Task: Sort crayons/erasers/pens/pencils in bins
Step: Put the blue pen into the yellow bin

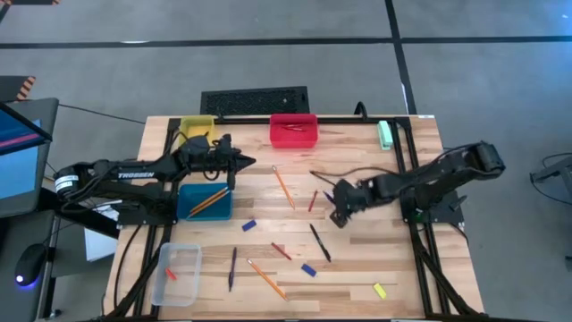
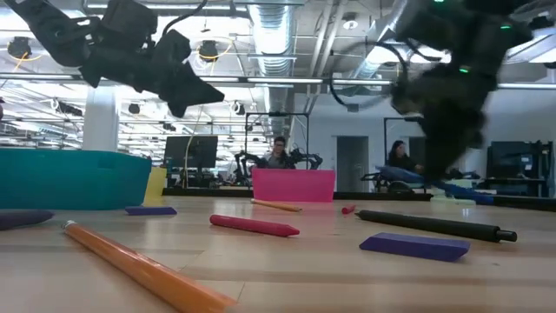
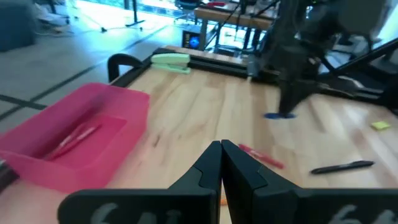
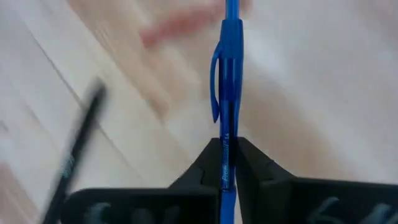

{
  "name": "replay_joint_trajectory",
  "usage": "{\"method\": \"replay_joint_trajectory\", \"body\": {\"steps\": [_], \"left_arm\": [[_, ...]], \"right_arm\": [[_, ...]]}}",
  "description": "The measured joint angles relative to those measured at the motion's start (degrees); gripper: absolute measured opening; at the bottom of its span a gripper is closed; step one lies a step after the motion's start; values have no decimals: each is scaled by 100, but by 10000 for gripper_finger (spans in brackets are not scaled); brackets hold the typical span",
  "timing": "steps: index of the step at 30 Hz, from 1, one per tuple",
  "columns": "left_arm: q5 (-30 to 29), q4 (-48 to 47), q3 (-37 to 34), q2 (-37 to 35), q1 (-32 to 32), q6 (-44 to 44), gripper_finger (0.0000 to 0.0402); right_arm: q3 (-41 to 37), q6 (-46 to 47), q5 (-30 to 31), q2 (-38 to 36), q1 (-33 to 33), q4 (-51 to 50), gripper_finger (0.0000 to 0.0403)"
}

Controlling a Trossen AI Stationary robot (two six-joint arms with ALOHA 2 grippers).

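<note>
The right gripper hung just right of the table's middle, its fingers pinched narrow on a blue pen that ran straight out between them, clip showing, above the wooden table. The left gripper was closed tight, nothing between its fingertips, and hovered at about ten o'clock from the table's centre, above the teal-blue bin, which held orange pencils. Toward twelve o'clock stood the red bin with thin sticks inside; the yellow bin sat at about eleven, and the clear bin at about seven with a small orange-red eraser in it. An orange pencil lay just above centre, a dark-red crayon near it, and a black pen just below the right gripper. Toward six o'clock lay a second orange pencil, a dark pen, another crayon and two blue erasers; a yellow eraser sat at about five. A green stapler-like object rested at one o'clock near the table's far edge.
</note>
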Motion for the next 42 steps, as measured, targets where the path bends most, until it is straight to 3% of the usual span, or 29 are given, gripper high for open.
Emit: {"method": "replay_joint_trajectory", "body": {"steps": [5,10,18,24,32,42], "left_arm": [[289,-11,83,-1,-2,-66,11],[291,83,217,0,0,-455,56],[268,421,510,0,-78,-880,146],[-106,392,735,0,-306,-767,176],[-462,291,924,0,-556,-547,179],[-413,398,924,0,-570,-580,179]], "right_arm": [[4,-2059,-277,-256,-912,1240,30],[7,-3635,-1041,-113,-1675,2998,29],[60,-4092,-2423,589,-2369,6197,30],[619,-4074,-2570,1105,-2329,6419,30],[1355,-4106,-2671,1688,-2256,6417,32],[1680,-4149,-2895,1729,-2215,6392,33]]}}
